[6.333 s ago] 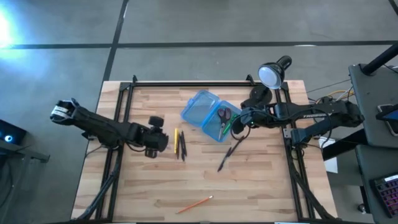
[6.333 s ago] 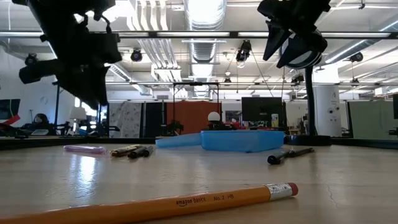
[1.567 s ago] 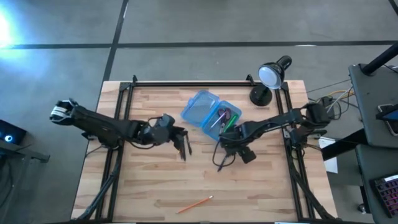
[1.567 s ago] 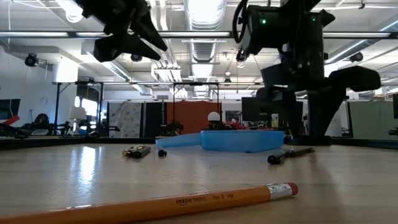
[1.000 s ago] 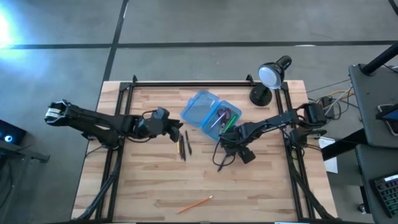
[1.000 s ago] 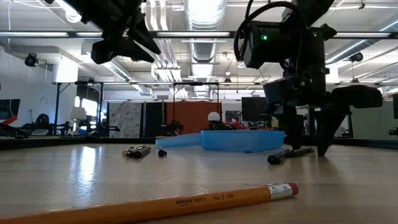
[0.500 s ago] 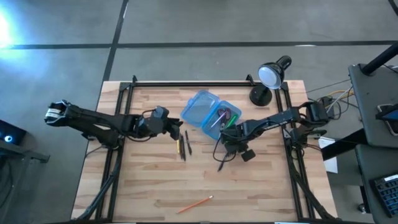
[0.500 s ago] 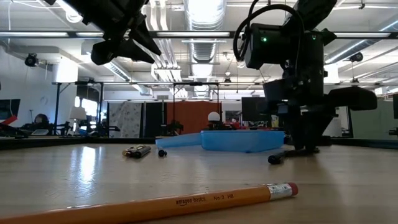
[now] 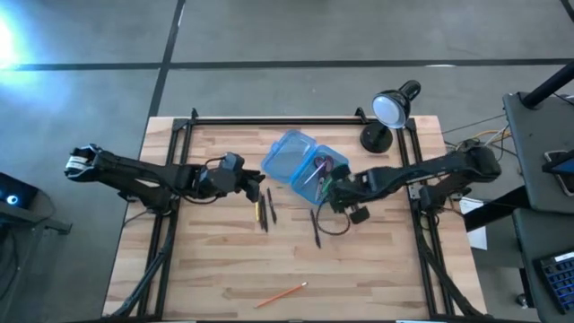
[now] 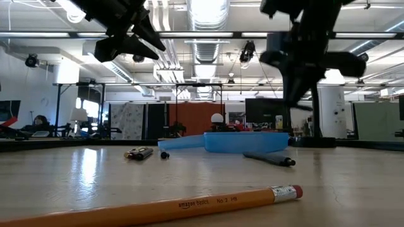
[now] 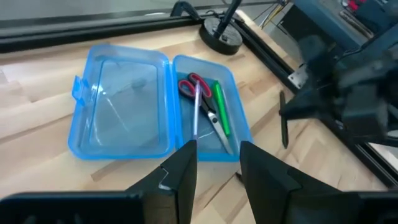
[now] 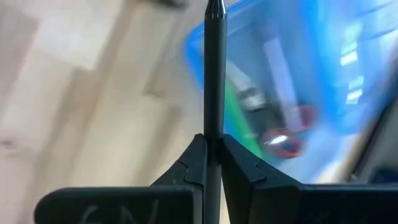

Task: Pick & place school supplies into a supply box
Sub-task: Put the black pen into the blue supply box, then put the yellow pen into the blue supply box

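Note:
The open blue supply box (image 9: 291, 161) (image 11: 124, 106) lies at the table's middle far part. A red-handled scissors (image 11: 199, 93), a green pen (image 11: 221, 109) and a pale pen lie in its right half. My right gripper (image 9: 328, 194) (image 12: 213, 142) hangs just right of the box, shut on a dark pen (image 12: 214, 74). A second dark pen (image 9: 316, 230) (image 10: 268, 157) lies flat on the wood. My left gripper (image 9: 258, 186) (image 11: 214, 162) hovers open left of the box, above a yellow pencil and dark pens (image 9: 262, 211). My right gripper pinches the dark pen's shaft (image 12: 214, 127) between its two fingertips (image 12: 198, 155), which lie across the pen. In the left wrist view the pen (image 11: 283, 121) stands nearly upright beside the fingers. It is lifted clear of the table.
A black desk lamp (image 9: 390, 112) stands at the far right corner. An orange pencil (image 9: 285, 292) (image 10: 158, 208) lies near the front edge. A black rail (image 9: 278, 119) runs along the far edge. A cable loop (image 9: 339, 224) hangs under the right arm.
My right gripper has shut on one of the two dark pens, lifted it off the table and gone up and toward the box. The other dark pen has turned about on the wood.

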Robot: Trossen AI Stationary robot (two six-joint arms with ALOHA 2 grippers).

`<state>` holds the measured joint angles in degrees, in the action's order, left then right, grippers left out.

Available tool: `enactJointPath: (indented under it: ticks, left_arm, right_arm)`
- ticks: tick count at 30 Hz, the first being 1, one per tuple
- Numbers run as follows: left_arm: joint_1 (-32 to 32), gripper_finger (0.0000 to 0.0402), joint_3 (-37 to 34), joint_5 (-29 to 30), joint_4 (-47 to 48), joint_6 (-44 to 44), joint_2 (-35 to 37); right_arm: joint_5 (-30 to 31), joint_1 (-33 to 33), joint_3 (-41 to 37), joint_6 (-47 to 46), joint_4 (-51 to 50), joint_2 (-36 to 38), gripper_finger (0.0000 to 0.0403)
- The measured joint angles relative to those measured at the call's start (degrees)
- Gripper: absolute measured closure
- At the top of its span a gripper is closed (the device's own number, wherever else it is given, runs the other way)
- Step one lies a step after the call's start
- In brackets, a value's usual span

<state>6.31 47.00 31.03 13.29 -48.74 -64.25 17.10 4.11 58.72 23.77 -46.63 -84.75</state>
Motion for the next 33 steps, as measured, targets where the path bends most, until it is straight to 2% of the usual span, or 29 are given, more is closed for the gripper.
enactJointPath:
  ticks: [4,10,13,17,25,28,33]
  left_arm:
    - [0.0,0.0296,0.8,0.6,-0.1,1.7,0.0]
    - [0.3,0.0296,1.2,0.8,0.0,0.5,0.0]
    - [1.2,0.0296,1.2,-0.1,0.1,-0.9,0.1]
    - [2.5,0.0296,1.2,0.0,1.1,-3.9,0.1]
    - [1.8,0.0296,0.9,0.1,15.2,-22.9,-0.1]
    - [1.3,0.0296,0.6,0.1,17.3,-26.7,-0.7]
    - [-0.7,0.0296,0.7,-2.3,17.7,-31.5,-4.6]
  right_arm:
    - [2.6,-5.4,1.5,13.4,3.1,0.8,0.0388]
    - [4.4,-13.0,1.5,35.6,13.3,-8.2,0.0368]
    - [4.4,-13.9,1.7,40.6,15.1,-12.8,0.0355]
    - [4.1,-14.1,2.3,34.5,15.9,-13.5,0.0343]
    - [0.2,-14.1,2.5,24.0,16.9,-7.5,0.0284]
    - [2.2,-14.0,2.3,19.1,16.4,-4.9,0.0256]
    - [6.9,-13.3,2.4,2.4,12.3,0.4,0.0219]
